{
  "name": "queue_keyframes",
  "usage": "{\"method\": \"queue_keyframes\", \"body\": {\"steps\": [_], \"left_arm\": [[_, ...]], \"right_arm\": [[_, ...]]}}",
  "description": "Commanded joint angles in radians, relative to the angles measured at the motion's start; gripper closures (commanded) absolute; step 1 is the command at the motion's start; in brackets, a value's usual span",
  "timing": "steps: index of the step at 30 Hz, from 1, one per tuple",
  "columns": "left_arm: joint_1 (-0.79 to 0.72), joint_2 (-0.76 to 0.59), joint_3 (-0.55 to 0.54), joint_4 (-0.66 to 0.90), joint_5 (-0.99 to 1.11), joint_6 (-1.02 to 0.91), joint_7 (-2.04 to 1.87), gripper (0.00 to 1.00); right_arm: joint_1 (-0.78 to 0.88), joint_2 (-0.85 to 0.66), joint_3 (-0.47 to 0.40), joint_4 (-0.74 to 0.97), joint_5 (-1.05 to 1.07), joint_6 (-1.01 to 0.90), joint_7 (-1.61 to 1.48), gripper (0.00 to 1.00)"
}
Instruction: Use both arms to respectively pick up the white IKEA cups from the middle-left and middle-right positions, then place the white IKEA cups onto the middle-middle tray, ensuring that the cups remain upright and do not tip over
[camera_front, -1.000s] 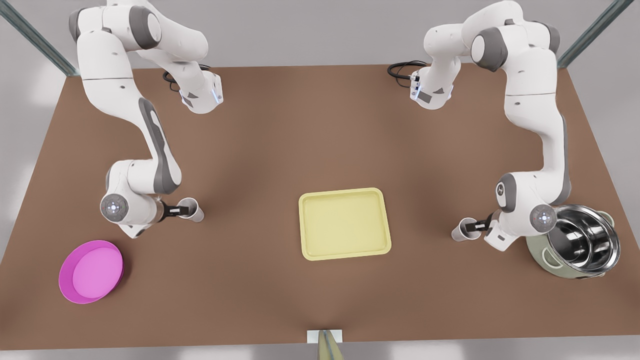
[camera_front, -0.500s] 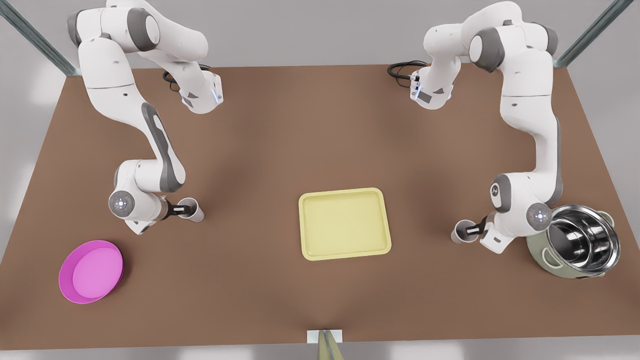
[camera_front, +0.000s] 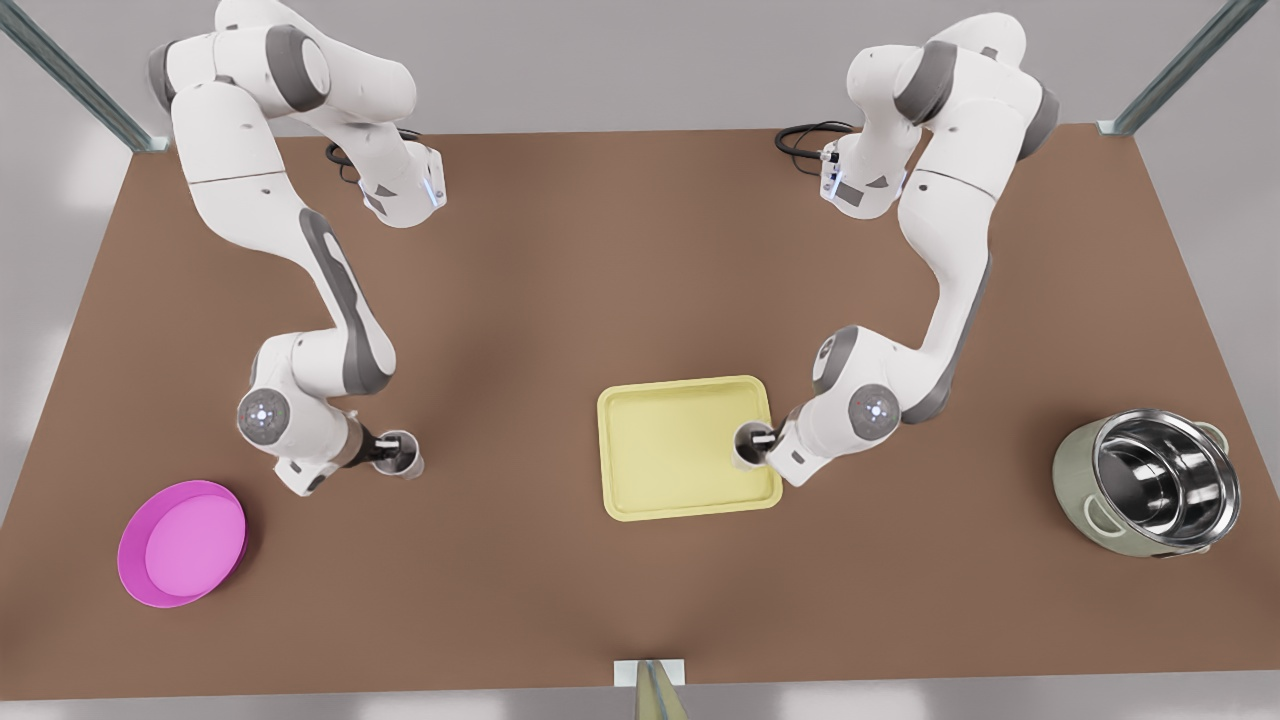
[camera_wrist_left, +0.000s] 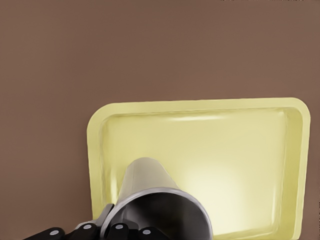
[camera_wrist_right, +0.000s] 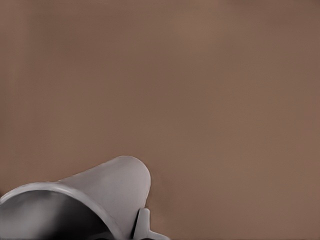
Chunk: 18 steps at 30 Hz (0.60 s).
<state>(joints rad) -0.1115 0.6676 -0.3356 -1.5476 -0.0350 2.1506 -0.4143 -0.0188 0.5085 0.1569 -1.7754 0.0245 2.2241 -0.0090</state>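
Tray (camera_front: 672, 488) and cups decide what follows. In the front view the tray sits at centre frame. The left gripper (camera_front: 762, 440) reaches in over the tray's rim from right of centre, its fingers closed on the left arm's cup (camera_front: 744, 447), which stands upright over the tray's right-hand part. Whether its base already touches the tray floor cannot be told from above. At left of centre, the right gripper (camera_front: 384, 449) is clamped on the right arm's cup (camera_front: 402, 458), also upright, over bare table (camera_front: 520, 300) and well apart from the tray. The tray lies toward frame right of it, so this arm likely has the longer carry. A magenta plate (camera_front: 182, 542) sits lower left and a green pot (camera_front: 1146, 489) lower right (neither is in the way).

In the left wrist view the left arm's cup (camera_wrist_left: 150, 187) is pinched between black fingers (camera_wrist_left: 85, 231), with the tray (camera_wrist_left: 240, 145) spread beyond it; the cup's base end shows beyond its own rim.

In the right wrist view the right arm's cup (camera_wrist_right: 107, 187) is cut off at the frame edge, with one finger (camera_wrist_right: 142, 224) against its wall and plain table behind.
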Motion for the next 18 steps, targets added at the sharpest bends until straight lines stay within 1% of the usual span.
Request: {"method": "queue_keyframes", "body": {"steps": [1,3,6,8,10,11,12,13,14,15,17,18], "left_arm": [[-0.004,0.015,-0.003,-0.002,-0.002,0.114,-0.313,0.79],[-0.005,0.03,-0.008,-0.003,-0.003,0.112,-0.314,0.79],[0.003,0.043,-0.008,-0.009,-0.005,0.112,-0.311,0.79],[0.001,0.056,-0.008,-0.009,-0.005,0.114,-0.311,0.79],[-0.002,0.069,-0.008,-0.009,-0.003,0.129,-0.313,0.79],[-0.002,0.069,-0.01,-0.009,-0.003,0.129,-0.311,0.79],[-0.001,0.07,-0.008,-0.009,-0.002,0.129,-0.31,0.7],[-0.001,0.072,-0.008,-0.009,-0.002,0.129,-0.308,0.58],[0.001,0.072,-0.008,-0.009,0.0,0.129,-0.308,0.4],[0.003,0.072,-0.008,-0.009,-0.002,0.129,-0.31,0.35],[0.004,0.07,-0.008,-0.009,-0.002,0.127,-0.311,0.1],[0.004,0.07,-0.01,-0.009,-0.002,0.127,-0.31,0.0]], "right_arm": [[0.049,0.027,0.01,0.057,0.046,0.005,0.066,0.79],[0.124,0.064,0.01,0.113,0.071,0.017,0.139,0.79],[0.26,0.12,0.01,0.2,0.058,0.034,0.398,0.79],[0.382,0.151,0.007,0.243,0.058,0.045,0.616,0.79],[0.448,0.197,0.0,0.314,0.037,0.045,0.738,0.79],[0.462,0.206,0.001,0.323,0.017,0.045,0.768,0.79],[0.477,0.212,0.0,0.324,0.008,0.046,0.788,0.79],[0.485,0.214,0.0,0.33,0.006,0.058,0.797,0.79],[0.497,0.22,0.0,0.335,0.006,0.06,0.813,0.79],[0.51,0.235,0.0,0.367,0.006,0.06,0.82,0.79],[0.548,0.274,-0.002,0.425,0.005,0.06,0.877,0.79],[0.562,0.297,-0.002,0.448,-0.006,0.06,0.897,0.79]]}}
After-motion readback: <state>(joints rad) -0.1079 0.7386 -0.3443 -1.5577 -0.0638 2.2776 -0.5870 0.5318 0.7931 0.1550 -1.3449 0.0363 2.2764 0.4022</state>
